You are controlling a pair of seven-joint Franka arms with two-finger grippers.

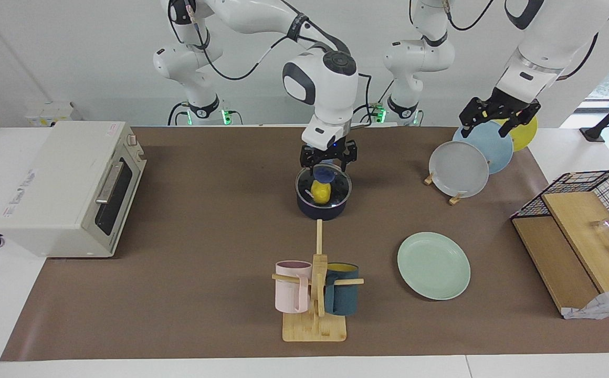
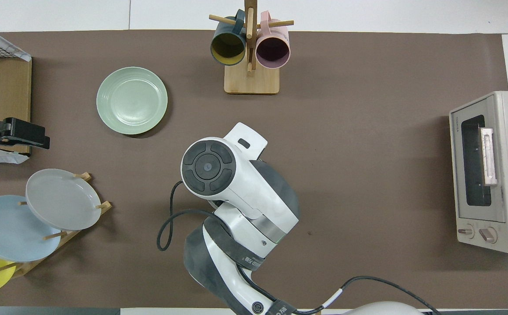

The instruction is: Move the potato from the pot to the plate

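Nearest us in the facing view is the mug rack [image 1: 314, 294], pink and teal mugs hung on it. We see the potato [image 1: 321, 191], bright yellow, smooth, egg-shaped, sitting in the dark pot [image 1: 323, 199] mid-table, long axis roughly upright. The right gripper [image 1: 328, 164] hangs just over the pot's rim, fingers spread apart, not on the potato. The plate [image 1: 433, 265], mint green, lies flat, bare, toward the left arm's end, open mat between it and the pot. Left gripper [image 1: 500, 118] waits over the plate rack [image 1: 457, 169], fingers apart. Pot handle: we cannot tell.
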